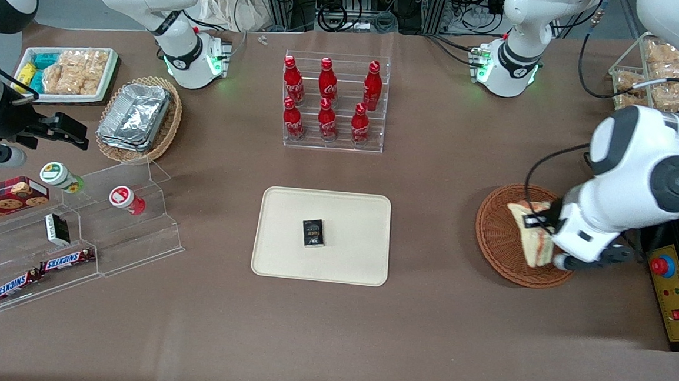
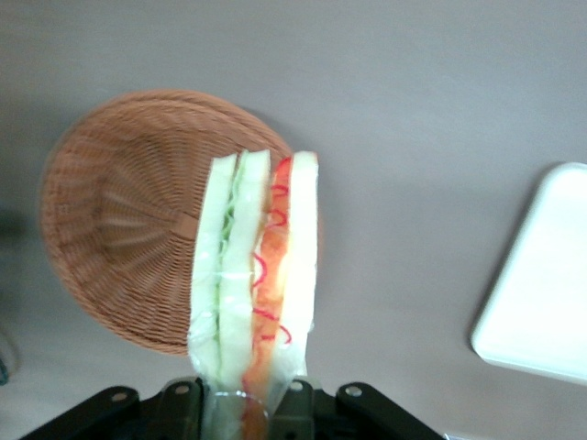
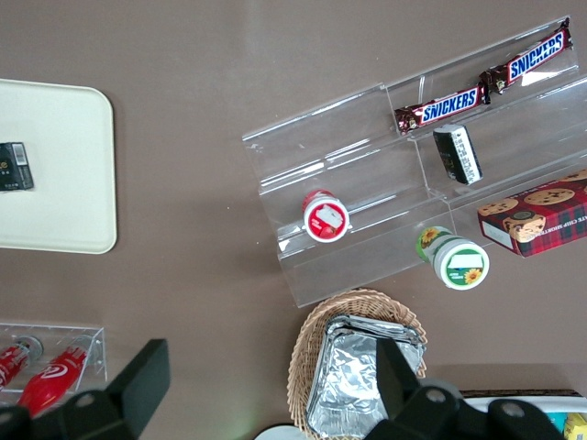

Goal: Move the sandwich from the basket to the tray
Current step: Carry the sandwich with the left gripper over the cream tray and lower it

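the gripper (image 2: 246, 403), black, over the rough woven wicker basket (image 1: 499, 235); glossy clear-wrapped sandwich (image 2: 257, 284); smooth matt tray (image 1: 289, 234); matt counter (image 1: 425, 337).

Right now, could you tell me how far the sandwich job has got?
Done: the left arm's gripper is shut on the clear-wrapped triangular sandwich. In hand: the wedge is lifted above the round reddish-brown wicker basket. Left: carrying it to the flat cream rectangular tray, which so far holds only a small dark packet.
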Controlling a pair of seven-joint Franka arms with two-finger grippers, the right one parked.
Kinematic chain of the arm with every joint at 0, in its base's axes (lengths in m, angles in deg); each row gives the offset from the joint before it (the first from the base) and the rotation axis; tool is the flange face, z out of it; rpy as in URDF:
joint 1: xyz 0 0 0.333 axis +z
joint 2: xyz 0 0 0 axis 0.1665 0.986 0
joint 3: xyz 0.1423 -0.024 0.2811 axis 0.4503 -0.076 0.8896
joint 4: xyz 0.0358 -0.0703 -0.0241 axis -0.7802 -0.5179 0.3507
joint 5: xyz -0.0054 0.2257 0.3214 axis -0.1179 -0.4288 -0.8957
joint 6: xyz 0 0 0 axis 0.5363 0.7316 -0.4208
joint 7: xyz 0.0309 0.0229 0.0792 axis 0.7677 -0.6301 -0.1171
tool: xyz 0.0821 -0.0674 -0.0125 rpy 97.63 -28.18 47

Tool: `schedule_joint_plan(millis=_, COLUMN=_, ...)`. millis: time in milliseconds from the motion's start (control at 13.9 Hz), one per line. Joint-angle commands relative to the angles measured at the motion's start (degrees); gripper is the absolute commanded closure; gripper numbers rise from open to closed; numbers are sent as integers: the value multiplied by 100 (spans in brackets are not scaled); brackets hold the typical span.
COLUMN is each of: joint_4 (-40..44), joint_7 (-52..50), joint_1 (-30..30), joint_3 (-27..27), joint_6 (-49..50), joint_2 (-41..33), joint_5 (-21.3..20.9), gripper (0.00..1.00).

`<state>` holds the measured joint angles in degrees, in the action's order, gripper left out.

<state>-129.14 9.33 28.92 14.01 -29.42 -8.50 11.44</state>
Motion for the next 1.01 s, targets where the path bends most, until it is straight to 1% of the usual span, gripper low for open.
schedule_joint_plan(millis=0, joint_4=255, joint_7=-441, joint_1=-524, joint_3=-296, joint_6=103, joint_2=469, joint_5=-113, gripper=100)
schedule_joint_plan(millis=72, joint_4=404, joint_7=-644, joint_1=-789, joint_3=-287, joint_6=86, joint_2=706, joint_5=-200, gripper=100)
schedule_joint_plan(millis=288, joint_4=1141, joint_7=-909, joint_1=-1597, joint_3=-287, joint_6=59, joint_2=1759, joint_5=-727, gripper=100)
schedule_joint_plan(millis=432, joint_4=1555, joint_7=-918, joint_1=-2064, joint_3=-270, joint_6=-247, joint_2=2358, joint_5=-938, gripper=100)
schedule_joint_plan(millis=577, joint_4=1574, joint_7=-953, joint_1=-2390, joint_3=-191, joint_6=-747, joint_2=2675, joint_5=-1245, gripper=100)
schedule_joint_plan(millis=721, joint_4=1574, joint_7=-962, joint_1=-2689, joint_3=-51, joint_6=-1021, joint_2=2861, joint_5=-1501, gripper=100)
schedule_joint_plan(millis=937, joint_4=1574, joint_7=-962, joint_1=-3163, joint_3=449, joint_6=-1556, joint_2=3046, joint_5=-1502, gripper=100)
